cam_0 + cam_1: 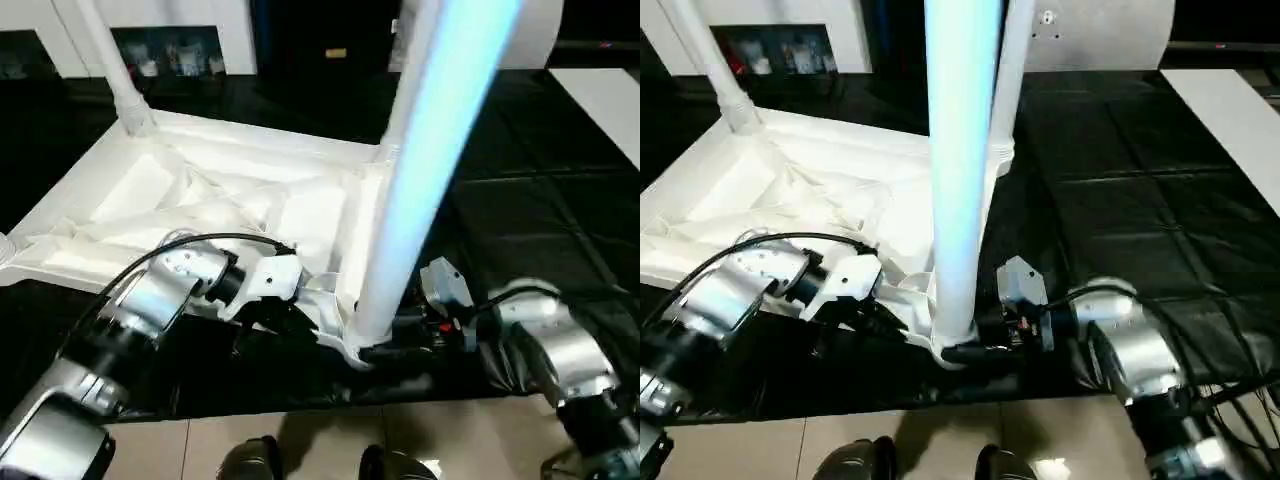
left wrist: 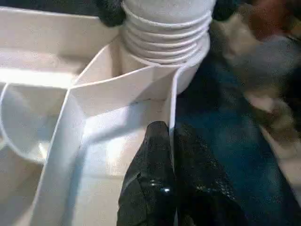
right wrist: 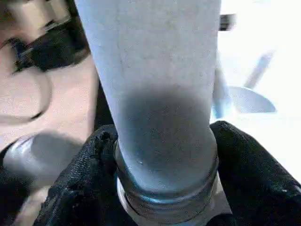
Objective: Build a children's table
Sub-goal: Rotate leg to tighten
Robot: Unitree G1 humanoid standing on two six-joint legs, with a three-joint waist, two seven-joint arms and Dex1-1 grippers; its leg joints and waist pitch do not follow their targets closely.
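Black sheeting [image 1: 1120, 150] covers the low worktop, and a strip of pale tiled floor [image 1: 940, 440] runs along its near edge, closest to the robot.

Nearest on the sheeting is the near corner of the children's table, which lies upside down so that its round sockets face up and can take the legs. At this corner the right tool [image 3: 164, 188] has its two black fingers [image 3: 80, 183] on either side of the base of a white leg [image 1: 960, 150], just above the threaded end. The fingers stand moderately apart, as wide as the leg, and they press on it. I judge that the low grip is chosen to turn or steady the leg where it enters the corner socket [image 2: 164, 52], since the ridged end is still partly visible above the socket.

The left tool [image 2: 171, 188] is shut on the thin side wall of the white table top [image 1: 150, 190] just beside the same corner. This probably stops the light plastic top from sliding or rotating while the leg is worked in.

Farther away, the ribbed underside spreads toward the far edge. There another leg [image 1: 110, 60] already stands upright in its far corner, and one more rises behind the leg in hand.
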